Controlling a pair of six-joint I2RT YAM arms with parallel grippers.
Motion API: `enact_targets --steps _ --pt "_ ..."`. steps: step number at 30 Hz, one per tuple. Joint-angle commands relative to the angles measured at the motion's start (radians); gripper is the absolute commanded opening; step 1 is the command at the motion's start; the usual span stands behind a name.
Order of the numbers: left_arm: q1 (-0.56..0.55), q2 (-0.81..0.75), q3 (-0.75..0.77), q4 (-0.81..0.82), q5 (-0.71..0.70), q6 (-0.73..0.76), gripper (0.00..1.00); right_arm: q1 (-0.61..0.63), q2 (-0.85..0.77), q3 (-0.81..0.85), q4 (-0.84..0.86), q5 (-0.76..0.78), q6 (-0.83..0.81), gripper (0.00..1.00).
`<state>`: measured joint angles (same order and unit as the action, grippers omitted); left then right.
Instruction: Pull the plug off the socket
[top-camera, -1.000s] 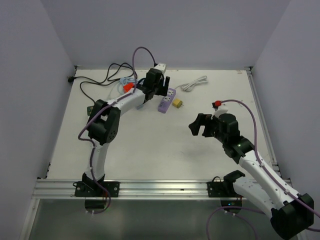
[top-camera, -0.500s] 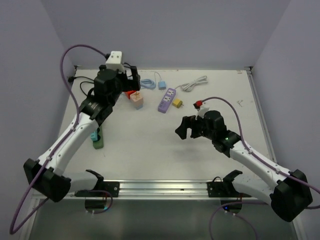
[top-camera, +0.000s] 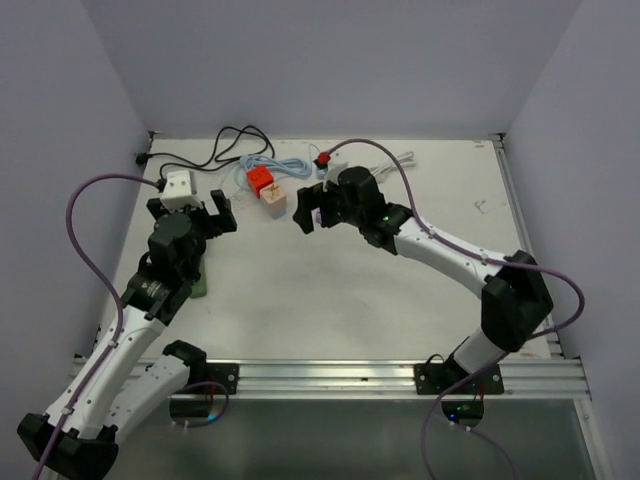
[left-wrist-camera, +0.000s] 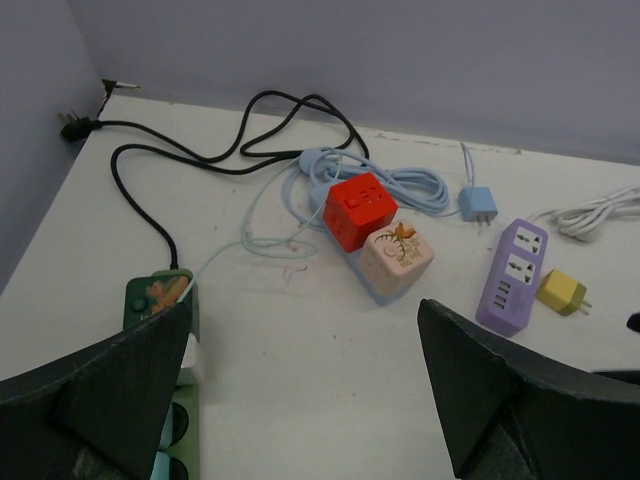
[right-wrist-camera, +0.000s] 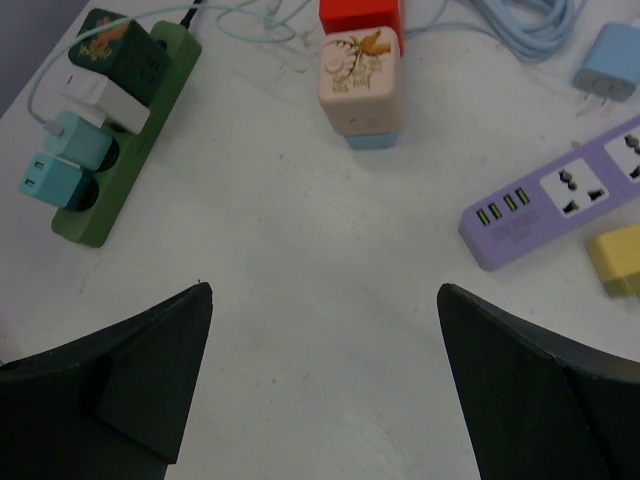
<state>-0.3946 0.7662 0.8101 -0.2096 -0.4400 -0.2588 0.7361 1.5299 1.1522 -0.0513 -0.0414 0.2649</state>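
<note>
Across the white table (top-camera: 330, 280) both arms hang free, the left gripper (top-camera: 192, 212) and the right gripper (right-wrist-camera: 325, 380) each spread wide, holding nothing. Close by the left one lies the green power strip (right-wrist-camera: 158, 112), along the table's left side, with a white plug (right-wrist-camera: 100, 100) and two teal plugs (right-wrist-camera: 72, 137) seated in it. Further right is a purple power strip (right-wrist-camera: 560, 195), with a small yellow plug (right-wrist-camera: 618, 258) just beside it.

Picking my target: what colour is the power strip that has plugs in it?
Green; the strip shows best in the right wrist view.
</note>
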Motion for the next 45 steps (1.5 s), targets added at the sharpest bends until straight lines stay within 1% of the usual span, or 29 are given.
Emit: enact_targets --steps 1,2,4,5,6,10,14,22,29,30,32,33,35,36,39,41,42,45 --pt "0.002 -0.019 -0.055 0.013 -0.104 -0.01 1.0 0.014 0.142 0.183 -0.051 0.032 -0.07 0.99" --pt "0.003 -0.025 -0.071 0.015 -0.108 -0.005 1.0 0.016 0.221 0.267 -0.082 0.031 -0.082 0.99" --pt "0.003 -0.027 -0.065 0.006 -0.115 0.004 1.0 0.017 0.292 0.345 -0.107 0.023 -0.088 0.99" --pt "0.002 -0.036 -0.062 0.001 -0.123 0.001 1.0 0.017 0.332 0.421 -0.129 0.02 -0.089 0.99" --pt "0.002 -0.044 -0.063 0.001 -0.126 -0.002 0.99 0.019 0.399 0.46 -0.145 0.021 -0.09 0.99" --pt "0.002 -0.084 -0.086 0.013 -0.131 0.0 1.0 0.022 0.547 0.659 -0.222 0.032 -0.095 0.99" --pt "-0.009 -0.11 -0.088 0.013 -0.134 0.003 0.99 0.026 0.67 0.803 -0.294 0.038 -0.11 0.99" --pt "-0.016 -0.128 -0.086 0.013 -0.109 0.001 1.0 0.045 0.826 0.984 -0.354 0.089 -0.133 0.99" --pt "-0.032 -0.134 -0.086 0.015 -0.098 0.001 1.0 0.048 0.915 1.058 -0.364 0.163 -0.139 0.99" --pt "-0.032 -0.136 -0.089 0.015 -0.098 0.001 1.0 0.049 0.918 1.061 -0.364 0.167 -0.141 0.97" --pt "-0.035 -0.137 -0.089 0.015 -0.1 0.004 0.99 0.048 0.921 1.067 -0.364 0.172 -0.136 0.91" --pt "-0.035 -0.137 -0.089 0.015 -0.098 0.004 1.0 0.048 0.918 1.067 -0.364 0.169 -0.136 0.82" --pt "-0.036 -0.137 -0.089 0.015 -0.097 0.004 1.0 0.048 0.912 1.067 -0.36 0.144 -0.136 0.71" --pt "-0.036 -0.139 -0.089 0.015 -0.097 0.004 1.0 0.048 0.905 1.066 -0.358 0.132 -0.138 0.59" --pt "-0.038 -0.142 -0.089 0.016 -0.1 0.004 1.0 0.048 0.886 1.067 -0.357 0.12 -0.135 0.41" --pt "-0.038 -0.143 -0.092 0.018 -0.098 0.004 1.0 0.048 0.862 1.069 -0.363 0.118 -0.144 0.34" --pt "-0.038 -0.143 -0.091 0.018 -0.098 0.004 1.0 0.049 0.851 1.069 -0.364 0.118 -0.147 0.29" --pt "-0.038 -0.14 -0.091 0.016 -0.098 0.006 1.0 0.054 0.806 1.063 -0.386 0.12 -0.171 0.21"
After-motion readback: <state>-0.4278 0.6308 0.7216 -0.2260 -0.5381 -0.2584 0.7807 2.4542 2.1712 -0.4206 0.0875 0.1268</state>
